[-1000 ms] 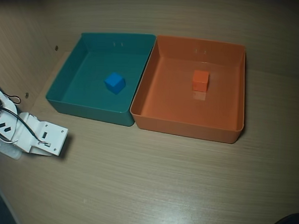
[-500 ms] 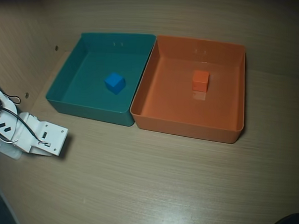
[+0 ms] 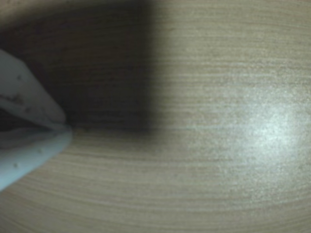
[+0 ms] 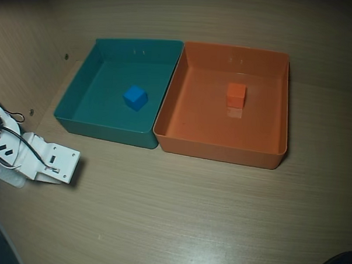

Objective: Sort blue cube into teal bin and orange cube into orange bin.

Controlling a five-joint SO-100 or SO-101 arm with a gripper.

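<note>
Teal bin (image 4: 77, 102) toward the desk's far left is holding the blue cube (image 4: 135, 97), and the orange bin (image 4: 261, 121) touching its right wall is holding the orange cube (image 4: 236, 95). Sorting's looking done. Gripper (image 3: 65, 127) is sitting with fingers together, gripping nothing.

The wooden table (image 4: 190, 214) has light stripes. Two small dark holes (image 4: 66, 56) sit in the wood wall (image 4: 21, 61) beside it.

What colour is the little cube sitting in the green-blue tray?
Bright blue. The blue cube shows best in the overhead view, lying inside the teal bin.
</note>
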